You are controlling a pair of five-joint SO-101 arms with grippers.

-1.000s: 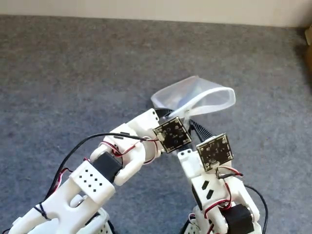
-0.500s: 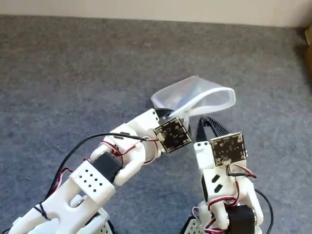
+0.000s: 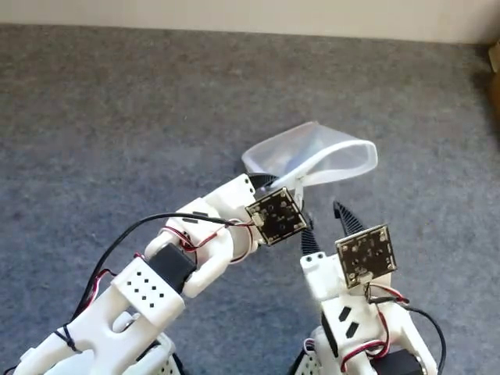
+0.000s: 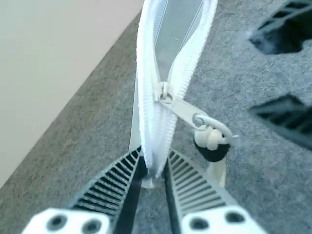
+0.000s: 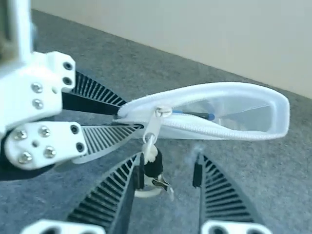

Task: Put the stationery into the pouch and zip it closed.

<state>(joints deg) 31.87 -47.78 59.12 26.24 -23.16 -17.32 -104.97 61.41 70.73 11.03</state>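
The translucent white pouch point(image 3: 312, 160) lies on the grey carpet with its mouth gaping. A blue pen point(image 5: 192, 114) lies inside it. My left gripper point(image 4: 152, 170) is shut on the pouch's point(image 4: 170, 39) zipper end, also visible as the left gripper point(image 5: 92, 124) in the right wrist view. The zipper slider point(image 4: 165, 92) sits close to that held end, and its pull tab point(image 4: 207, 136) with a ring and black bead hangs free. My right gripper point(image 5: 168, 170) is open, with the pull tab point(image 5: 152, 161) dangling by one finger. In the high view the right gripper point(image 3: 324, 225) is just short of the pouch.
Grey carpet point(image 3: 117, 117) covers the whole surface, and a pale wall point(image 3: 234, 12) runs along its far edge. Both arms crowd the near middle, with the left wrist's camera board point(image 3: 275, 215) beside the right gripper. A brown object point(image 3: 495, 70) shows at the right edge.
My right arm has drawn back from the pouch toward the near edge. The left arm and the pouch have stayed still.
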